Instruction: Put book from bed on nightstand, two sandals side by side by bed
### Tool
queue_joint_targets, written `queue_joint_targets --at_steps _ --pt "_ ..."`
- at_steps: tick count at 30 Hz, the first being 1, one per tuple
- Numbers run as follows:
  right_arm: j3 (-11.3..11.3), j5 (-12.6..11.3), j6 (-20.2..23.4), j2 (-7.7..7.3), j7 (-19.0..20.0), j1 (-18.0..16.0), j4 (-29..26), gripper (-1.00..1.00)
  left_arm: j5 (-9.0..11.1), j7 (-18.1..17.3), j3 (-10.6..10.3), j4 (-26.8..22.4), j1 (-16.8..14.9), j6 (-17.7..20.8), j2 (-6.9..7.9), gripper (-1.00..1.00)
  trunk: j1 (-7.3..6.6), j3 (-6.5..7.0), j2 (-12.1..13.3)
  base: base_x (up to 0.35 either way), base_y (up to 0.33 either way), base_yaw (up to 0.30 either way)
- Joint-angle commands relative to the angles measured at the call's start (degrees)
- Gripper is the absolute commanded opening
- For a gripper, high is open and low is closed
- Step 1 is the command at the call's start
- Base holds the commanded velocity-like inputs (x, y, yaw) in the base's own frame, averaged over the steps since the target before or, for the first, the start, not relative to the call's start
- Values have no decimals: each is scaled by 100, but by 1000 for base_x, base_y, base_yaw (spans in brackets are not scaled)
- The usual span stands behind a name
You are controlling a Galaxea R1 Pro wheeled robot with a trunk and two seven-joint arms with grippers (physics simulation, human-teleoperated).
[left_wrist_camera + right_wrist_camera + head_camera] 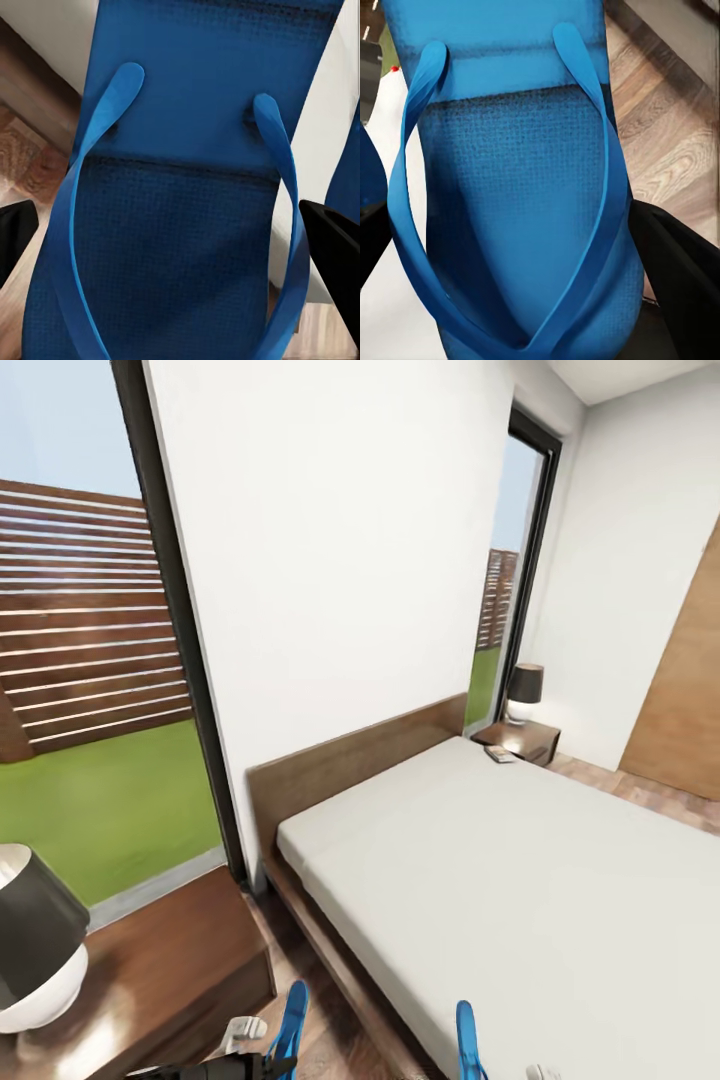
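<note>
White walls and two tall dark-framed windows close off the bedroom's far side, with wood-plank floor (660,790) showing on the right beyond the bed (520,880).

Each arm carries one of the two sandals. The left sandal (291,1020) stands on edge at the near bottom of the head view, over the strip of floor between the near nightstand (180,960) and the bed frame. The right sandal (466,1040) rises at the near edge, in front of the grey mattress. Both look like light, flat foam that would flex and spring rather than break. The straps are soft and would slip, so I judge the sole edges to be the sound place to grip.

In the left wrist view the left sandal (187,195) lies between the two dark fingers (334,259) of the left gripper (176,240). They stand a sole's width apart and appear closed on its edges. In the right wrist view the right sandal (510,195) likewise spans the right gripper (510,255), whose fingers (675,277) press in from either side.

On the far corner of the bed, in front of the far nightstand and its dark-shaded lamp (524,692), lies a small flat thing that may be the book (499,754), too small to be sure. Another lamp (35,940) stands on the near nightstand at the left.
</note>
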Motion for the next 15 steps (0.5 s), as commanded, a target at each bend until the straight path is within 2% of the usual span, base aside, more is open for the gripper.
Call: queue_joint_targets --at_steps 1,15 --pt "41 -60 44 -2 15 -4 0 -100 60 -11 -32 -7 -1 59 4 -100 3 -8 -9 0 0 -289" --pt "41 -60 44 -66 14 -4 -4 -100 60 -11 -38 -5 -1 59 -5 -100 3 -8 -9 0 0 -289"
